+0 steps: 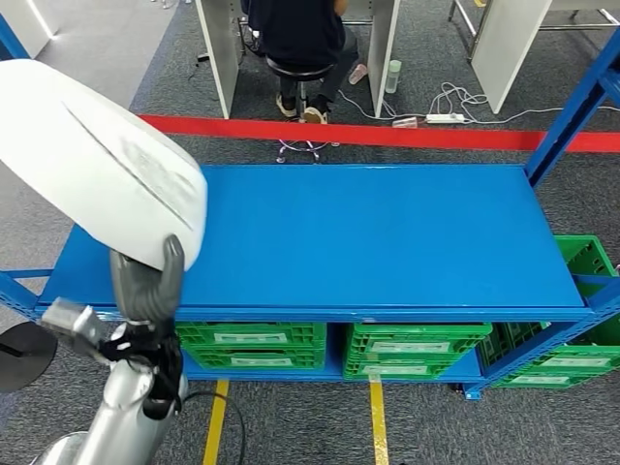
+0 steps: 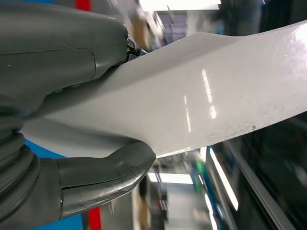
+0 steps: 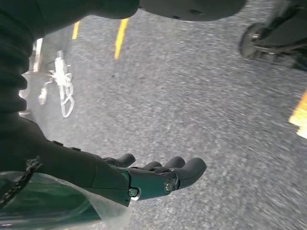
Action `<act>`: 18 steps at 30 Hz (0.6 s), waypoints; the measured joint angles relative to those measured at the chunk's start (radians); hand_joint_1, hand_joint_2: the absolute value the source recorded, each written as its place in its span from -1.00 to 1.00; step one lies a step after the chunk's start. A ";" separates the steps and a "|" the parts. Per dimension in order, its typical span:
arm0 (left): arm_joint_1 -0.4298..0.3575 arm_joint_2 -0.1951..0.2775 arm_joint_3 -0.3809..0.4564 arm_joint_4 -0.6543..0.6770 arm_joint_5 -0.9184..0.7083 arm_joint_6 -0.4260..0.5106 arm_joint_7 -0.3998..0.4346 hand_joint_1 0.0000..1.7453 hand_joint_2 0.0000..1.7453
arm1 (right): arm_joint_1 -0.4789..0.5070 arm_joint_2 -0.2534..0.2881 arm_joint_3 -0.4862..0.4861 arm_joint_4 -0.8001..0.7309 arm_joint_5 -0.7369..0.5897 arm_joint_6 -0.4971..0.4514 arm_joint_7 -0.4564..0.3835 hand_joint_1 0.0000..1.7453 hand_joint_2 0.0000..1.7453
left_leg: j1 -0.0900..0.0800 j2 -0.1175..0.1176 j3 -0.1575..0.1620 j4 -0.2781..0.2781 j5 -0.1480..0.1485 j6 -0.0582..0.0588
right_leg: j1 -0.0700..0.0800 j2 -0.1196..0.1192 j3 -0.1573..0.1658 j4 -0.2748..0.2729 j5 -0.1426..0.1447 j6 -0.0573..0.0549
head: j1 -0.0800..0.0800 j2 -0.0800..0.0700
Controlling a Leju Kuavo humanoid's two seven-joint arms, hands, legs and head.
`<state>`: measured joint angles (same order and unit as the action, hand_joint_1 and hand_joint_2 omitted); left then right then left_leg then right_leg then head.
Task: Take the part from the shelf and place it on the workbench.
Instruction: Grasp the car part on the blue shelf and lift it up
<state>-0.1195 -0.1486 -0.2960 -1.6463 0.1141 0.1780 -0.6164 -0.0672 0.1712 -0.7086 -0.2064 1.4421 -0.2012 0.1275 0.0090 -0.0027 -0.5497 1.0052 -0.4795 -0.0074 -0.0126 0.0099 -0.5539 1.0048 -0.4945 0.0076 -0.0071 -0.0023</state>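
Grey carpet (image 1: 439,426) with yellow floor lines (image 1: 377,422) runs under the robot, which stands before a blue shelf (image 1: 365,242). Nearest, the left hand (image 1: 148,287) is raised at the shelf's front left corner, its fingers (image 2: 105,175) clamped on the edge of a large white part (image 1: 95,165): the thumb presses one face and the darker fingers press the other, as the left wrist view shows up close. The part is a smooth, glossy curved panel that fans up and away from the fingers, hanging over the left end of the shelf top without clearly touching it. The right hand (image 3: 145,177) hangs low over the carpet, fingers held straight and close side by side, holding nothing. Below the fingers of the left hand, green crates (image 1: 252,344) sit side by side on the lower shelf level, with more crates (image 1: 585,262) at the right end. Beyond the shelf, a red line (image 1: 380,134) crosses the floor. Farther back, a person (image 1: 299,39) sits on a stool (image 1: 299,73) at a white desk (image 1: 219,48), with a white power strip (image 1: 446,118) and cables lying on the carpet nearby.
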 joint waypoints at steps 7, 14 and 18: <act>0.152 -0.003 -0.052 -0.124 -0.059 0.018 -0.072 1.00 1.00 | 0.003 0.004 -0.024 0.000 -0.043 -0.029 -0.213 -1.00 1.00 | 0.000 0.000 0.000 0.000 0.000 0.000 | 0.000 -0.001 -0.001 0.000 0.000 0.000 | 0.000 0.000; 0.220 -0.002 -0.063 -0.176 -0.084 0.008 -0.082 1.00 1.00 | 0.006 0.005 -0.041 0.000 -0.073 0.002 -0.361 -1.00 1.00 | 0.000 0.000 0.000 0.000 0.000 0.000 | 0.000 -0.001 0.000 0.000 0.000 0.000 | 0.000 0.000; 0.255 -0.001 -0.067 -0.194 -0.094 -0.049 -0.083 1.00 1.00 | 0.009 0.005 -0.056 0.000 -0.100 0.033 -0.476 -1.00 1.00 | 0.000 0.000 0.000 0.000 0.000 0.000 | 0.000 -0.001 0.000 0.000 0.000 0.000 | 0.000 0.000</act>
<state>0.1359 -0.1493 -0.3631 -1.8406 0.0206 0.1287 -0.6991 -0.0580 0.1759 -0.7650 -0.2061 1.3421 -0.1685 -0.3484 0.0089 -0.0031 -0.5499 1.0051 -0.4796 -0.0073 -0.0127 0.0086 -0.5541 1.0047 -0.4949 0.0078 -0.0072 -0.0023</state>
